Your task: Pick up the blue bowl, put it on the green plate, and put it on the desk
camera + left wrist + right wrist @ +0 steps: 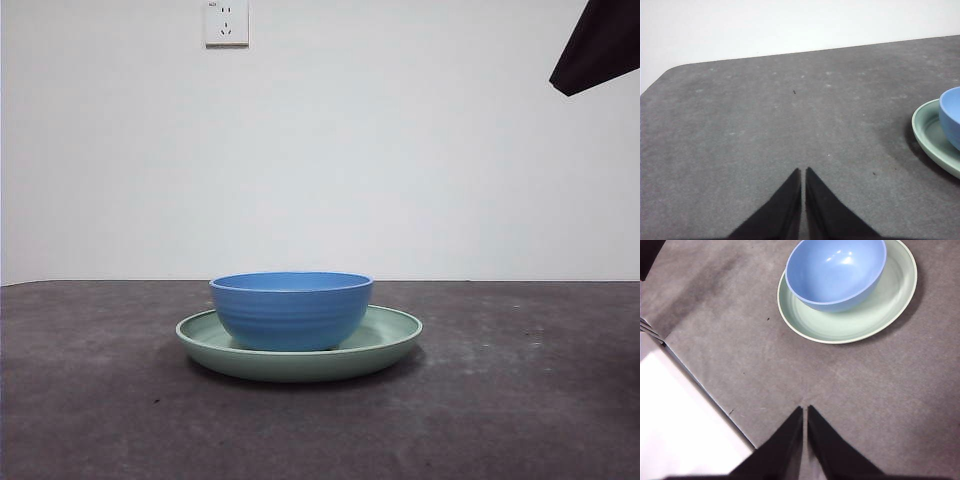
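Above the bare desk (880, 405), the right gripper (805, 411) is hovering with jaws pressed together, empty; toward its one o'clock the blue bowl (837, 272) is sitting upright in the green plate (865, 322). The left gripper (803, 172) is waiting, likewise closed.

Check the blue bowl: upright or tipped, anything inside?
Upright and empty. The blue bowl sits level on the green plate, rim horizontal in the front view; the right wrist view shows a bare interior.

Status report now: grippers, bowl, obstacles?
Left gripper shut, right gripper shut, both empty. Blue bowl sits in green plate on desk. Nothing blocking.
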Motion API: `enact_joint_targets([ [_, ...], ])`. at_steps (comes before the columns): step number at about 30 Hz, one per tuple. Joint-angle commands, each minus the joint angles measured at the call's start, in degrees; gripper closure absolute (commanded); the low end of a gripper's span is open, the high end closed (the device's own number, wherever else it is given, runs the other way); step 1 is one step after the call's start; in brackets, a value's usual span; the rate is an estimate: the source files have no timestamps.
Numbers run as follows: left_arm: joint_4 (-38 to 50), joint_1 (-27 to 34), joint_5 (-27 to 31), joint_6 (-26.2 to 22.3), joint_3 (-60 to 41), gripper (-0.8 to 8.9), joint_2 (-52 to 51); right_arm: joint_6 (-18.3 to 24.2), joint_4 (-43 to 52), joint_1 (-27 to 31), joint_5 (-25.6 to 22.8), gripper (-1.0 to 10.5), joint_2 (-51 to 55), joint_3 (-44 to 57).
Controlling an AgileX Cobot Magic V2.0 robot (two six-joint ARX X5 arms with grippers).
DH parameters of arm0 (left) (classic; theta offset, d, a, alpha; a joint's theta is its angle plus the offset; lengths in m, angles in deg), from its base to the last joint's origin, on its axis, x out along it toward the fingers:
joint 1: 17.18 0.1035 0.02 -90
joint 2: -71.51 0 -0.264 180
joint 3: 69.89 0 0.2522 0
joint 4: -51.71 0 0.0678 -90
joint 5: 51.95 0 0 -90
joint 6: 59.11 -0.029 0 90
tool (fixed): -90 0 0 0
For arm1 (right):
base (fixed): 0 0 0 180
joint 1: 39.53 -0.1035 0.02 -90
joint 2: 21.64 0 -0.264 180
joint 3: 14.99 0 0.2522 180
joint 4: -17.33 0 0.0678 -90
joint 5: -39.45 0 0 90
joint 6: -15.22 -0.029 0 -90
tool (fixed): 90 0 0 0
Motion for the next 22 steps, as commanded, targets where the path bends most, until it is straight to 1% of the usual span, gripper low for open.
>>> enact_joint_targets([
  [1,-0.4,0.0,0.1,0.2,-1.2,7.99,-0.1,4.6,0.8,1.8,-1.6,9.4,1.7,-0.4],
  [3,-0.4,0.0,0.1,0.2,-1.2,7.99,-0.1,6.5,1.8,4.5,-1.8,9.4,3.2,-0.1],
  [7,-0.4,0.0,0.0,0.2,-1.2,7.99,-0.1,7.3,9.0,13.0,-1.7,9.4,8.8,2.7],
  [11,-0.4,0.0,0.0,0.2,-1.2,7.99,-0.1,8.1,20.1,21.7,-1.7,9.4,16.3,10.4],
  [14,-0.4,0.0,0.0,0.2,-1.2,7.99,-0.1,8.1,26.0,26.4,-1.8,9.4,21.6,16.6],
  [18,-0.4,0.0,0.0,0.2,-1.2,7.99,-0.1,8.1,32.2,30.9,-3.9,9.4,28.2,24.8],
  [22,-0.4,0.0,0.0,0.2,-1.2,7.99,-0.1,8.1,36.0,33.0,-6.8,9.4,33.4,31.3],
])
